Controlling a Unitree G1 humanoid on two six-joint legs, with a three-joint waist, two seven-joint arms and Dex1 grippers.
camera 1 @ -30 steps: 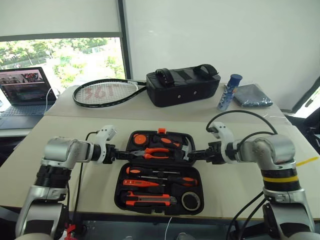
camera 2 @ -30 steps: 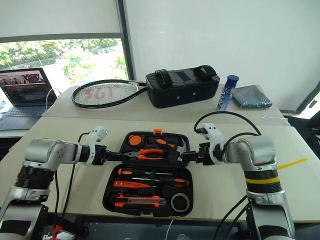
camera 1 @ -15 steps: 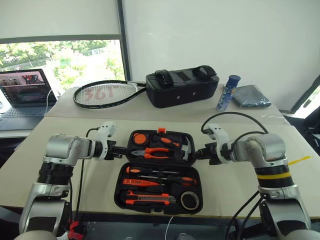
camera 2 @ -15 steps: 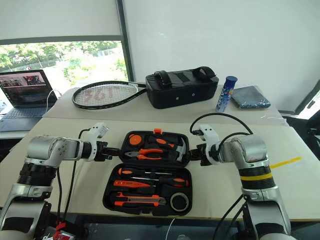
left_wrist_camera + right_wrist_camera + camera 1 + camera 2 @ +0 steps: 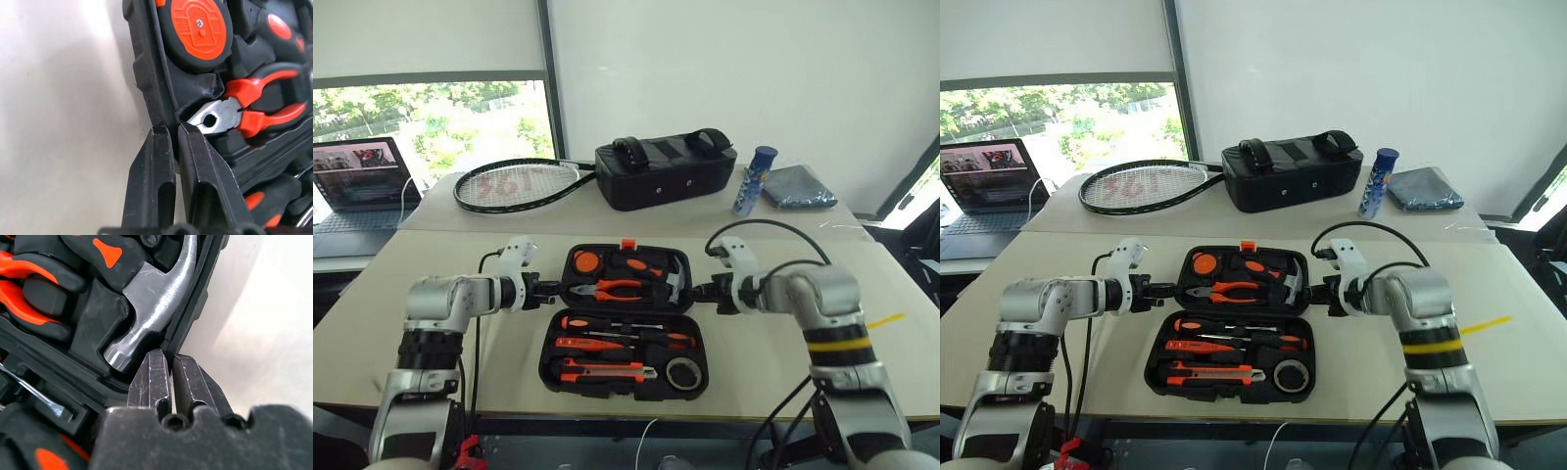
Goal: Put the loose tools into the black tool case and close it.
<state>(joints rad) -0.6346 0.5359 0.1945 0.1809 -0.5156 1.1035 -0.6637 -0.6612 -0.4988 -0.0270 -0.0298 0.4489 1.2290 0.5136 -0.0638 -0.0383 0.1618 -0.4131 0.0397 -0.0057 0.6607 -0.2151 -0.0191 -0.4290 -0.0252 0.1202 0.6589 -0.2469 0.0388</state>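
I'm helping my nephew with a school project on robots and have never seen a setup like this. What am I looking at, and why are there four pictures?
This is a humanoid robot seen through its own cameras. Two pictures come from its head, looking down over both arms. The other two come from cameras on its wrists, looking along each gripper's two black fingers.

On the table lies an open black tool case with the tools already in their slots: screwdrivers, a utility knife, a tape roll, pliers and a hammer. The left gripper and right gripper are each pinched shut on a side edge of the lid half, apparently ready to fold it closed.

Behind lie a racket, a padded bag, a laptop and a blue can.
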